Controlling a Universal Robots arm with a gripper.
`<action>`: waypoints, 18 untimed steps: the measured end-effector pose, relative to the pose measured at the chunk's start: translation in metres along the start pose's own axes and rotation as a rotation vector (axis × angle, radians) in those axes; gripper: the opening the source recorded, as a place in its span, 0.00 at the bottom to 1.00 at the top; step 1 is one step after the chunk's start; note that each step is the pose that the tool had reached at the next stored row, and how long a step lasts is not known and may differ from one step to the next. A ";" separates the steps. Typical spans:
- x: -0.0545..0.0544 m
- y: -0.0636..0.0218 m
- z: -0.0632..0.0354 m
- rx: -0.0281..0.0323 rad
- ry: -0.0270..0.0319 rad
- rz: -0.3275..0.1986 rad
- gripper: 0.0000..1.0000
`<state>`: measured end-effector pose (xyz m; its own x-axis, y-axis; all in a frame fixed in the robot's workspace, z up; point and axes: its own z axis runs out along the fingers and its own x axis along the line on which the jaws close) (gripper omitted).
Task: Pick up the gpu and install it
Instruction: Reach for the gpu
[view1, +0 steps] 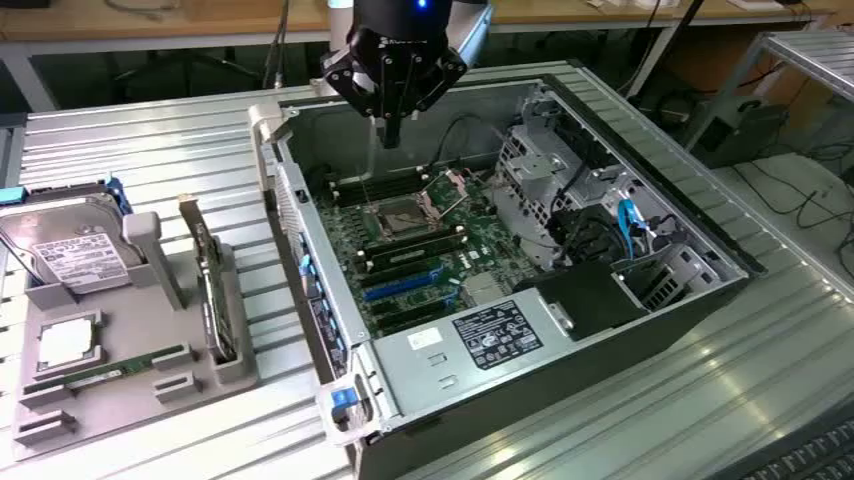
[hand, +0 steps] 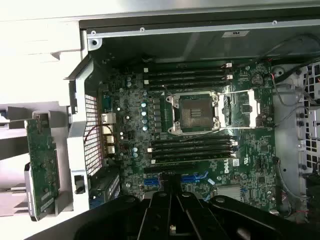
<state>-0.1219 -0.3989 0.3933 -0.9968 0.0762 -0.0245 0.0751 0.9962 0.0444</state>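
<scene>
The gpu (view1: 214, 300) stands on its edge in a slot of the grey holder (view1: 134, 400) at the exterior view's left, with its silver bracket end up. The wrist view shows its board side (hand: 42, 165) beside the case wall. My gripper (view1: 390, 138) hangs above the far end of the open computer case (view1: 561, 330), well away from the gpu. Its fingers (hand: 165, 210) are together, shut, with nothing between them. Below them lies the motherboard (hand: 200, 130) with its blue card slots (hand: 195, 177).
The holder also carries a silver hard drive (view1: 67, 250), a square processor (view1: 67, 345) and a green memory stick (view1: 107, 375). Inside the case are the open processor socket (view1: 400, 215), a drive cage (view1: 547, 170), cables and a power supply (view1: 487, 335). Ribbed metal table (view1: 160, 150) surrounds everything.
</scene>
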 end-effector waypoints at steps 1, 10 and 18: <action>0.000 0.0000 0.0000 0.0000 0.0000 0.000 0.11; 0.000 0.0000 0.0000 0.0000 0.0000 0.000 0.11; 0.031 -0.0058 -0.0009 -0.0001 -0.0002 0.000 0.11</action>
<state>-0.1536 -0.4023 0.3931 -0.9968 0.0763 -0.0246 0.0752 0.9962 0.0445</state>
